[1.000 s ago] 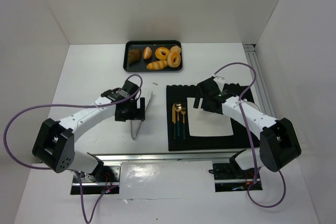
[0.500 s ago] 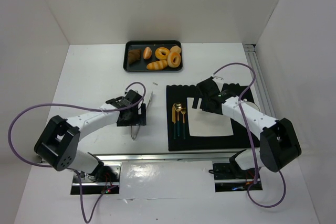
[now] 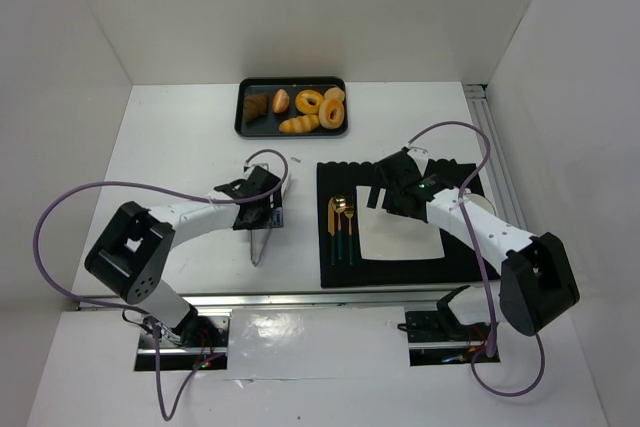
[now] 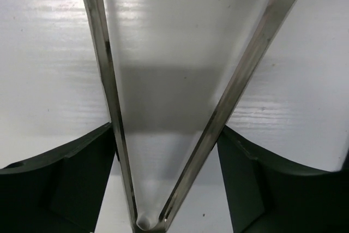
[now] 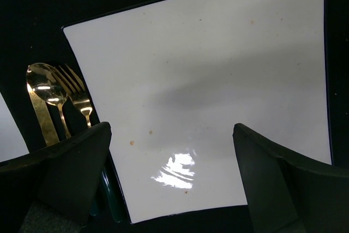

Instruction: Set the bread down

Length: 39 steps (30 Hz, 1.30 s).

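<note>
Several breads lie on a black tray (image 3: pixel 243 129) at the back of the table: a dark brown piece (image 3: pixel 256 107), a long roll (image 3: pixel 299 125) and ring-shaped ones (image 3: pixel 310 102). Metal tongs (image 3: pixel 267 232) lie on the white table. My left gripper (image 3: pixel 262 213) is low over them, open, with one finger outside each tong arm (image 4: pixel 106 80); the fingers (image 4: pixel 65 184) sit close against the arms near the hinge. My right gripper (image 3: pixel 392 197) is open and empty above the white square plate (image 3: pixel 405 235), which also shows in the right wrist view (image 5: pixel 207 80).
The plate sits on a black mat (image 3: pixel 465 182) at the right. A gold spoon and fork (image 3: pixel 341 227) lie on the mat left of the plate, and also show in the right wrist view (image 5: pixel 49 96). White walls enclose the table.
My left gripper has shifted right and come down over the tongs, so its fingers now straddle them. The tongs and the right arm have hardly moved.
</note>
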Motion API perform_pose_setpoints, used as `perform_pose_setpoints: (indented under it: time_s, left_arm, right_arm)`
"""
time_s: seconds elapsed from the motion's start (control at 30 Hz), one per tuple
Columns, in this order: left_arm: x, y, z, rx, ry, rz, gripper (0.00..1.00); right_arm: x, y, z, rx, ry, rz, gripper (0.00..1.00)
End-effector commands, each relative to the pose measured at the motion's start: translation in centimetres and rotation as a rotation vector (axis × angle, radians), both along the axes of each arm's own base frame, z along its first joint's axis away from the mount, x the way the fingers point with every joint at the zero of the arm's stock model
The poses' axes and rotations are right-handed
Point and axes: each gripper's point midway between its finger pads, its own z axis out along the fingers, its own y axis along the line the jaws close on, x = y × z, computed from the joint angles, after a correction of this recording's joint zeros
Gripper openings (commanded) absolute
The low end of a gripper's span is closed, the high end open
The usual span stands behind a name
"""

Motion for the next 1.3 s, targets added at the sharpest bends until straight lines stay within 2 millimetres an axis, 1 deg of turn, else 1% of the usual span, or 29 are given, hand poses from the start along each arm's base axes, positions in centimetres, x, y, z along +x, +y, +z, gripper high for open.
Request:
perform_pose_setpoints:
  time_s: [0.0,0.03,0.07,0.13,0.17,0.2,0.27,0.33,0.4,0.43,0.5,0.53,0.57,0.6,0.63,0.67,0.7,0.73,0.77,0.8,0.83,0.87,0.93,0.97,1.03,1.07,1.1,1.17,1.27]
  left_arm:
    - [-0.6,-1.0,-1.1,-0.040,0.053,0.007,0.84]
    - [-0.7,-0.9,-1.2,-0.035,0.061,0.007,0.81]
    - [-0.5,-1.1,-0.5,-0.050,0.050,0.022,0.74]
    - [-0.5,-1.1,0.4,-0.065,0.034,0.029,0.68]
    - [-0.7,-1.1,1.0,-0.073,0.029,0.037,0.58]
    - [-0.3,-0.5,2.4,-0.064,-0.020,0.053,0.51]
    - [-0.3,0.4,4.0,-0.046,-0.055,0.080,0.41]
    - [0.8,0.8,7.4,-0.049,-0.148,0.097,0.38]
    - [1.2,1.3,9.4,-0.021,-0.183,0.083,0.38]
    - [2.4,1.1,11.7,-0.019,-0.236,0.084,0.38]
    - [3.6,1.6,13.7,0.001,-0.262,0.063,0.38]
    - [4.8,1.4,16.1,-0.014,-0.296,0.057,0.38]
    - [5.5,1.3,16.9,-0.028,-0.291,0.045,0.38]
    - [6.7,2.0,16.7,0.002,-0.266,0.061,0.38]
    - [8.0,1.8,18.9,-0.014,-0.283,0.060,0.38]
    - [8.8,1.8,19.2,-0.008,-0.275,0.040,0.38]
    - [10.2,2.0,18.1,0.018,-0.238,0.050,0.37]
    - [11.1,2.1,18.3,0.028,-0.235,0.049,0.37]
    - [12.5,2.0,20.1,0.027,-0.262,0.045,0.37]
    - [13.5,2.4,20.3,0.030,-0.259,0.062,0.37]
    - [14.6,2.0,18.9,0.053,-0.226,0.048,0.38]
    - [16.3,2.2,20.4,0.043,-0.267,0.060,0.40]
    - [17.5,3.3,19.8,0.063,-0.227,0.088,0.46]
    - [19.1,3.2,19.8,0.050,-0.224,0.107,0.51]
    - [20.2,3.9,19.3,0.029,-0.194,0.119,0.53]
    - [20.9,4.0,19.9,0.013,-0.205,0.122,0.54]
    - [21.4,3.8,18.7,-0.006,-0.178,0.113,0.56]
    - [22.4,4.2,18.8,-0.028,-0.188,0.111,0.58]
    - [23.3,4.3,17.9,-0.028,-0.186,0.103,0.58]
  right_arm:
    - [1.3,0.8,1.8,0.038,-0.080,-0.012,1.00]
    - [1.3,0.6,1.8,0.031,-0.084,-0.017,1.00]
    - [1.2,0.9,1.8,0.031,-0.084,-0.008,1.00]
    - [1.2,0.9,1.8,0.031,-0.084,-0.008,1.00]
    - [1.2,0.9,1.8,0.031,-0.084,-0.008,1.00]
    - [1.5,0.8,2.2,0.029,-0.095,-0.013,1.00]
    - [1.7,0.8,2.5,0.020,-0.107,-0.011,1.00]
    - [1.8,0.7,2.8,0.013,-0.108,-0.003,1.00]
    - [2.1,0.7,3.2,0.004,-0.121,-0.001,1.00]
    - [2.1,0.7,3.2,0.004,-0.121,-0.001,1.00]
    - [2.3,0.8,3.6,0.009,-0.130,-0.001,1.00]
    - [2.3,0.8,3.6,0.009,-0.130,-0.001,1.00]
    - [2.5,0.9,4.0,0.008,-0.138,0.005,1.00]
    - [2.5,0.9,4.3,0.012,-0.146,0.005,1.00]
    - [2.5,0.9,4.3,0.012,-0.146,0.005,1.00]
    - [2.7,0.9,4.4,0.012,-0.154,0.012,1.00]
    - [2.7,0.9,4.4,0.012,-0.155,0.012,1.00]
    - [2.7,0.9,4.4,0.012,-0.155,0.012,1.00]
    - [2.9,1.0,4.8,0.009,-0.162,0.019,1.00]
    - [2.9,1.0,4.8,0.009,-0.162,0.020,1.00]
    - [2.9,1.0,4.4,0.004,-0.153,0.020,1.00]
    - [3.2,0.8,4.8,0.007,-0.161,0.009,1.00]
    - [3.7,1.0,5.1,0.015,-0.174,0.008,1.00]
    - [3.6,1.2,5.0,0.021,-0.171,0.014,1.00]
    - [3.9,1.6,5.1,0.032,-0.174,0.020,1.00]
    - [3.9,1.6,5.1,0.033,-0.174,0.020,1.00]
    - [3.9,1.6,5.1,0.033,-0.174,0.020,1.00]
    - [3.9,1.7,4.8,0.034,-0.161,0.026,1.00]
    - [3.9,1.4,4.3,0.025,-0.145,0.017,1.00]
